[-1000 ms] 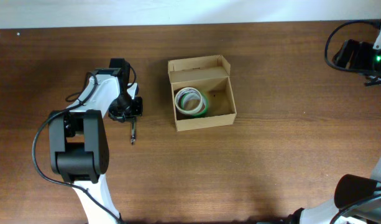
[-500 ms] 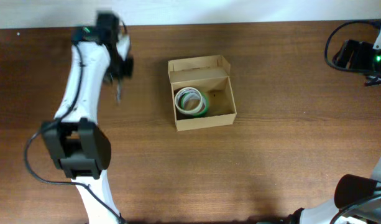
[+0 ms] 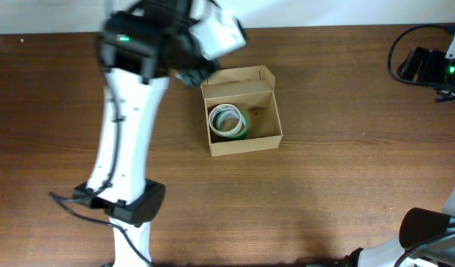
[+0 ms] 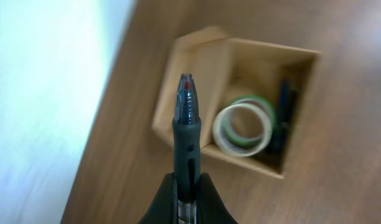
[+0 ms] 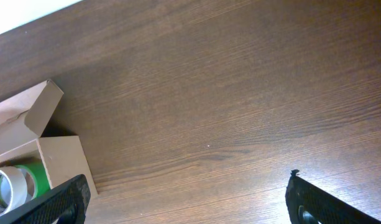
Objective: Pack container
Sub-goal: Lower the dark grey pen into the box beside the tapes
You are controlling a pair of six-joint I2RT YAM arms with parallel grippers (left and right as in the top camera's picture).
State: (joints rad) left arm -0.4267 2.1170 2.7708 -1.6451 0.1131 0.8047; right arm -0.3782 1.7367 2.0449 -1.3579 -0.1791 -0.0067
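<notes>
Left gripper (image 4: pixel 186 191): 2 fingers pinched on the pen's lower barrel.
Pen (image 4: pixel 186 121): dark, in focus, sticking straight out past the fingertips.
Container (image 4: pixel 191 78): ahead of the pincer, flap open.
Contents: white tape roll (image 4: pixel 223 134) overlapping green tape roll (image 4: pixel 260 101); dark sticks (image 4: pixel 284 118) right of them.

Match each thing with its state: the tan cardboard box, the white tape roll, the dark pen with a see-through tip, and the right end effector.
Things:
1. tan rectangular cardboard box
2. white ring-shaped tape roll
3. dark plastic pen with a see-through tip
4. right end effector

States:
a. open, holding nothing
b. clamped in the left end effector
c. lid flap open
d. lying inside the box

Pairs: 1-c; 2-d; 3-b; 4-a
</notes>
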